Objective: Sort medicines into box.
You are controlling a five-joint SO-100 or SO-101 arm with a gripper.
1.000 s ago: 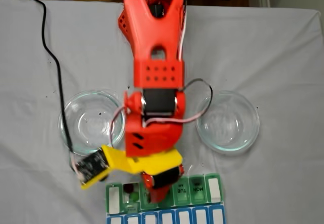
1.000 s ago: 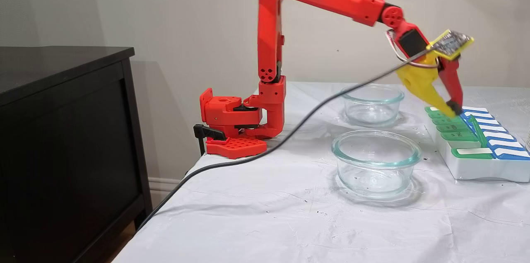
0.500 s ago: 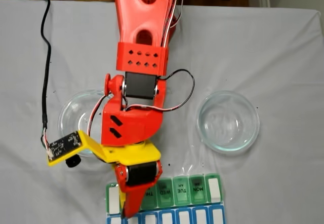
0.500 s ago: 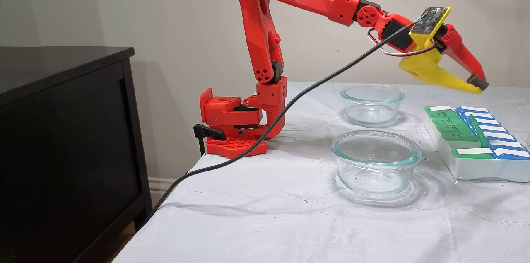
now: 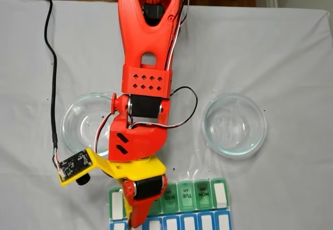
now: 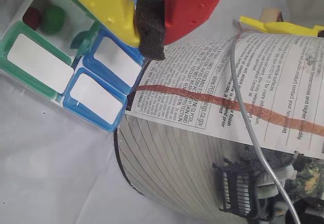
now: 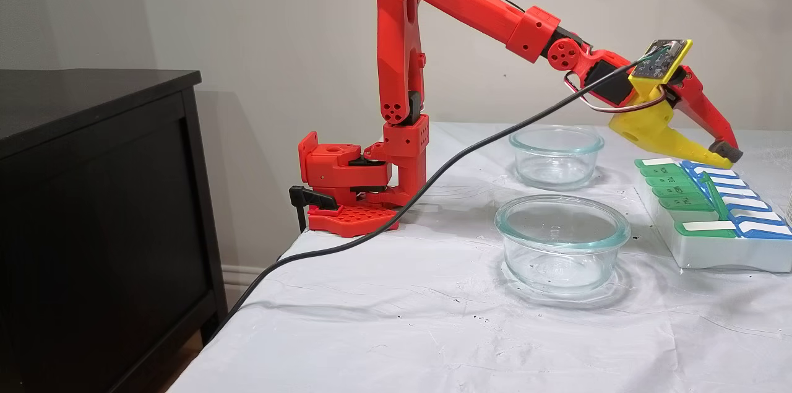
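Wrist view: the gripper [image 6: 152, 24] fills the upper edge, yellow finger and red finger pressed together on their black foam pad, nothing pinched between them. Below and left of the tips lies the pill box [image 6: 96, 100], blue-rimmed lids closed. One green-row compartment stands open at upper left, holding a dark red ball [image 6: 32, 17] touching a green ball [image 6: 53, 19]. Right of the box, a printed paper-wrapped cylinder [image 6: 212, 148] lies on the white cloth.

Side fixed view, near to far: cloth-covered table [image 7: 396, 325]; a clear glass dish [image 7: 562, 243], nothing visible inside; the pill box [image 7: 711, 244] at right with one green lid raised; a second glass dish [image 7: 555, 156] farther back; the gripper [image 7: 727, 155] hanging above the near half of the box, not touching it, tips closed. The red arm [image 7: 470, 6] reaches over from its base at the table's far left edge; a black cable [image 7: 433, 179] runs from the wrist camera down off the table. A dark cabinet [image 7: 93, 195] stands at left.

Top-down fixed view: the gripper [image 5: 136, 220] points over the left part of the box [image 5: 203, 194], covering compartments there; labels WED, TUE, MON readable to its right. The two dishes sit either side of the arm.
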